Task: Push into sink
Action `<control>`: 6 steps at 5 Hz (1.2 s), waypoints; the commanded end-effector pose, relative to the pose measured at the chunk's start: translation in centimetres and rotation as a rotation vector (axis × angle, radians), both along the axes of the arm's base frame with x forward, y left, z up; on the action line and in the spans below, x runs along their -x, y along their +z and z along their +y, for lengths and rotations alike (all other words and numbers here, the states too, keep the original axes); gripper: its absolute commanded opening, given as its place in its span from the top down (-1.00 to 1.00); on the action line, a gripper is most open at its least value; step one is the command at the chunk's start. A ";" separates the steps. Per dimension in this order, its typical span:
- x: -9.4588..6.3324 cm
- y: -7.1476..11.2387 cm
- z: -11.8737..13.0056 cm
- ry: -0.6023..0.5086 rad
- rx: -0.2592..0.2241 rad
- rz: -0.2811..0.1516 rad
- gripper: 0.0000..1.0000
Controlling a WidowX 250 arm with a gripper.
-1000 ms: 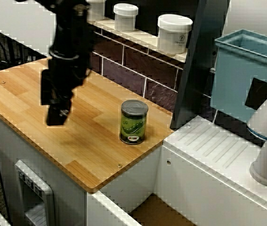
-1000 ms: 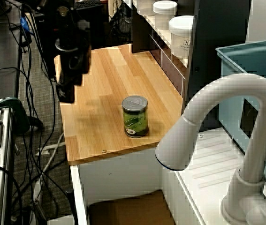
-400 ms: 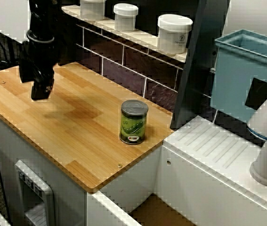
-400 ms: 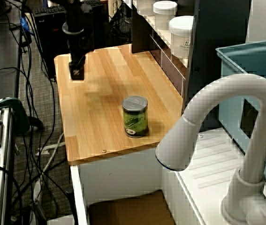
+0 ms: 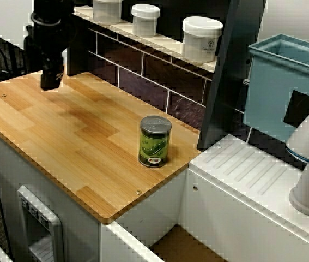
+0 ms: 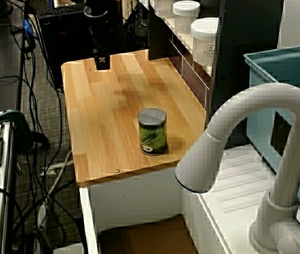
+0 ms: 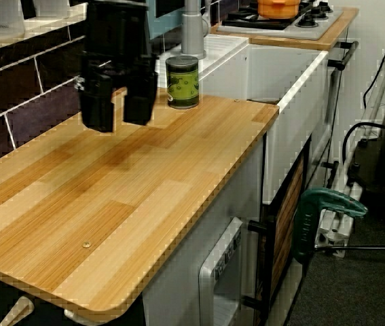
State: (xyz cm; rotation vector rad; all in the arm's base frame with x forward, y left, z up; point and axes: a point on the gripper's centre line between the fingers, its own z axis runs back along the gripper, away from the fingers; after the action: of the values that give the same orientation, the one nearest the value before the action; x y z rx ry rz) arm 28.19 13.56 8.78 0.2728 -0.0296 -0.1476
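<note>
**Can near the sink edge, claw well away at the far end of the counter**

The green can (image 5: pixel 155 141) stood upright on the wooden countertop (image 5: pixel 61 136), close to the corner nearest the sink (image 5: pixel 179 246). The sink lay just past that edge of the counter, lower down, with its brown floor and white rim showing only in part at the bottom of the two overhead views.

The gripper (image 7: pixel 118 109) hung over the opposite end of the countertop, near the tiled back wall (image 5: pixel 154 82), well apart from the can. In the low side view its two dark fingers (image 7: pixel 98 105) pointed down with a clear gap between them and nothing held in that gap; their tips sat above the wood, not touching it. From the same view the can (image 7: pixel 182 82) appeared beyond the claw, toward the sink side, with bare counter between them.

White jars (image 5: pixel 201 38) lined the shelf above the tiles, and a white faucet (image 6: pixel 255 159) arched over the drainboard (image 5: pixel 252 174).
</note>
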 end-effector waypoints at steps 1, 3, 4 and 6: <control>-3.1 2.0 -0.7 0.030 0.120 -0.059 -1.00; -4.5 0.2 -4.6 0.040 0.112 -0.062 -1.00; -5.4 -0.4 -6.7 0.057 0.111 -0.074 -1.00; -6.0 -1.9 -9.6 0.012 0.090 -0.073 -1.00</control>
State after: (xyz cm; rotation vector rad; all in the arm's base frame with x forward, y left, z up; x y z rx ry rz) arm 34.13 3.90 5.83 0.1827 -0.0756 -0.1241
